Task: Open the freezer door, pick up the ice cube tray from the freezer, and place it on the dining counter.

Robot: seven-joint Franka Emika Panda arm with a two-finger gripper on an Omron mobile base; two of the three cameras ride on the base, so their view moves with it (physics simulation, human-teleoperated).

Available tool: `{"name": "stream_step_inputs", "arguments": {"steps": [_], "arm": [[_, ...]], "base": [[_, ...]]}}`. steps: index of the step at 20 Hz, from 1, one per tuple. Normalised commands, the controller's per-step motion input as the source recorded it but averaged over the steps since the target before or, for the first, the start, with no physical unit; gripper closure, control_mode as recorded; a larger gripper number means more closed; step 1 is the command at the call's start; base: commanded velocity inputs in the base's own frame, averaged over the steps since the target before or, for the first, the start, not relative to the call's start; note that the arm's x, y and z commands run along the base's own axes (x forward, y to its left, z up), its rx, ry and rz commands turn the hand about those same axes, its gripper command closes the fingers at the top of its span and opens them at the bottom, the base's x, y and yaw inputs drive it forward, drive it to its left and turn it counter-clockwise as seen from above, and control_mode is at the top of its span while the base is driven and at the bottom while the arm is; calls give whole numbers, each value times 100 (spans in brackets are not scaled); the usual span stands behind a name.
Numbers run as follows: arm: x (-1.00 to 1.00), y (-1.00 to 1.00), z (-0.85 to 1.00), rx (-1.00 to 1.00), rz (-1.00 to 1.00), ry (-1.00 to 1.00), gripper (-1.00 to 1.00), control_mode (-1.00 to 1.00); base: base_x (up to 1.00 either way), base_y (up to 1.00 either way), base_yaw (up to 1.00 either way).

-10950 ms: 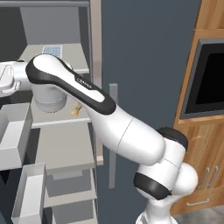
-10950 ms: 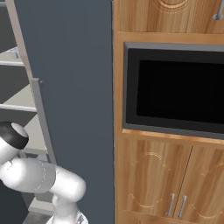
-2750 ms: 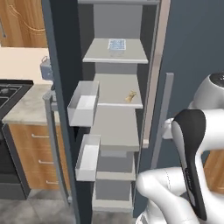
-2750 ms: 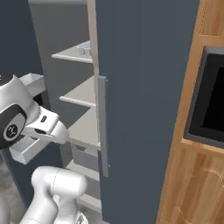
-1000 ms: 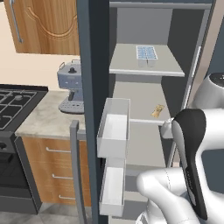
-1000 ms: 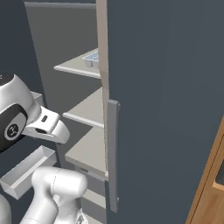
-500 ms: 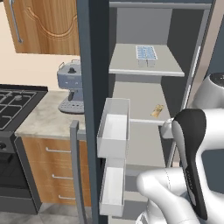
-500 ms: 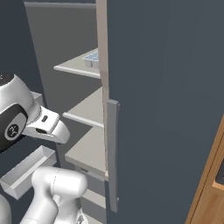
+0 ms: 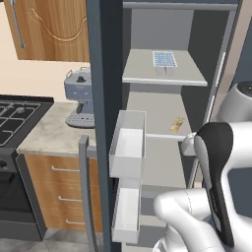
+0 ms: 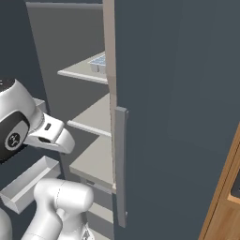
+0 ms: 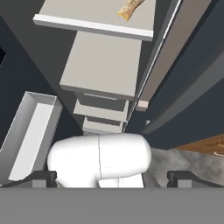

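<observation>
The freezer door is swung open. The ice cube tray is seen on an upper shelf. The end effector is spread wide, nothing held.

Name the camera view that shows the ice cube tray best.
The left base view: the ice cube tray lies in full sight on the freezer's upper shelf, its grid visible. The right base view catches just a corner of it past the door edge.

My views are evenly lit, rendered with soft flat light from above and no glare or blur anywhere; edges stay crisp right to the corners. Inside the freezer the shelves catch pale light while its back wall and the space beneath each shelf fall into gentle shadow, and the freezer door reads dark and matte
</observation>
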Motion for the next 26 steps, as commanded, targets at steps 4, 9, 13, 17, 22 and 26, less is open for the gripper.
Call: {"name": "stream_step_inputs", "arguments": {"steps": [4,9,13,17,22,26], "arm": [[-13,2,60,-5,19,-6,-100,-100],[-4,8,61,-10,23,-5,-100,-100],[-3,24,60,-17,21,-9,-100,-100],[0,23,53,-21,19,-14,-100,-100],[0,13,45,-24,15,-21,-100,-100],[6,1,31,-20,15,-12,-100,-100]], "base": [[0,0,0],[0,0,0],[0,0,0],[0,0,0],[0,0,0],[0,0,0]]}}
